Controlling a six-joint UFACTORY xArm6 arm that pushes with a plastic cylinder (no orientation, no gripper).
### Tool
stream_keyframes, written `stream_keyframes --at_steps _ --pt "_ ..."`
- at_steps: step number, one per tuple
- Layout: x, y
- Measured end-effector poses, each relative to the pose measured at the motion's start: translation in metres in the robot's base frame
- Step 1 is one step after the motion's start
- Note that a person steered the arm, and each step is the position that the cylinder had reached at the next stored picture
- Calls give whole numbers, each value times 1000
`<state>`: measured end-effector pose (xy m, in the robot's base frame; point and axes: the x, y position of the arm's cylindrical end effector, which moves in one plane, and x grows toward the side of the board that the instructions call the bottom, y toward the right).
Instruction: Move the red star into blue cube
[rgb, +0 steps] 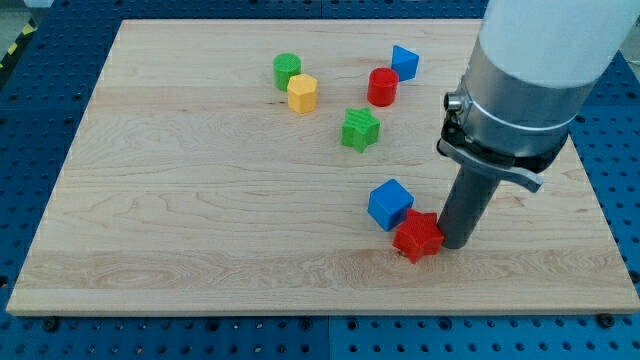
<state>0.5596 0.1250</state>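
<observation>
1. The red star lies toward the view's bottom right of the wooden board, and its upper-left side is touching the blue cube.
2. My tip sits right against the star's right side, on the side away from the cube.
3. There is no claw on this arm, only the dark rod, so nothing opens or closes and nothing is held; it just presses against the star.
4. Toward the view's top, well apart from that pair, is a green star.
5. Beyond it are a red cylinder and, just beside that on its upper right, a second, smaller blue block.
6. To the view's left of those, a yellow block touches a green cylinder.
</observation>
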Motion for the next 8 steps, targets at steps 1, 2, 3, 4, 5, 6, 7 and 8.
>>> stream_keyframes --at_steps 1,2,3,4,5,6,7,8 --pt "7 -8" --pt "7 -14" --pt "7 -17" --pt "7 17" --pt "4 72" --pt "-26 104" --pt "-78 112" --pt "-87 117"
